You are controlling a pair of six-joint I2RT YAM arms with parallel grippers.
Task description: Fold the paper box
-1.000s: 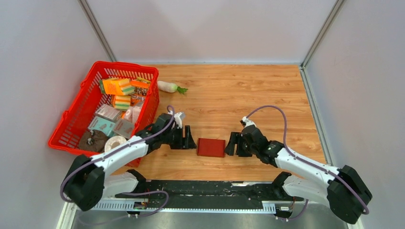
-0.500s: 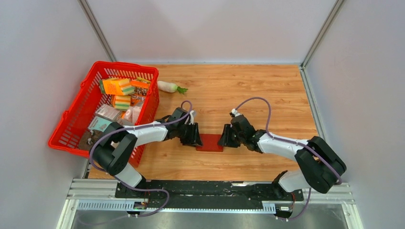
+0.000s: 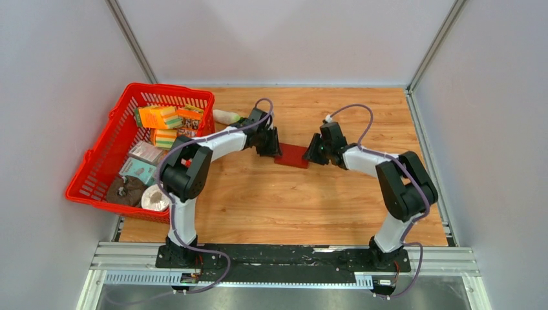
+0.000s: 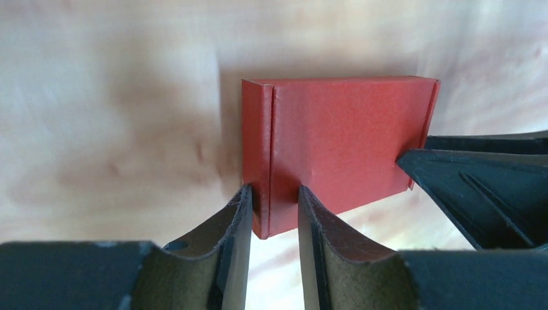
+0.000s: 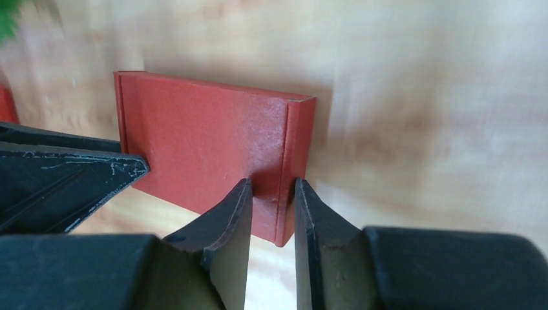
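Note:
The paper box (image 3: 292, 156) is a dark red, shallow cardboard rectangle held between both grippers over the middle of the wooden table. My left gripper (image 3: 274, 147) is shut on its left end. In the left wrist view the box (image 4: 342, 145) fills the centre, and the left gripper (image 4: 273, 210) pinches the folded end wall between its fingers (image 4: 240, 216). My right gripper (image 3: 314, 152) is shut on the opposite end. In the right wrist view the box (image 5: 207, 145) has its end wall clamped by the right gripper (image 5: 271, 205). Each wrist view shows the other gripper's dark finger at the box's far end.
A red mesh basket (image 3: 97, 169) full of packets and small goods stands at the left. A white radish (image 3: 223, 116) lies beside it, just behind the left arm. Grey walls close in the table on the left, back and right.
Both grippers closed onto the ends of the paper box, then carried it away from the near edge toward the middle of the table. Both arms now reach further out.

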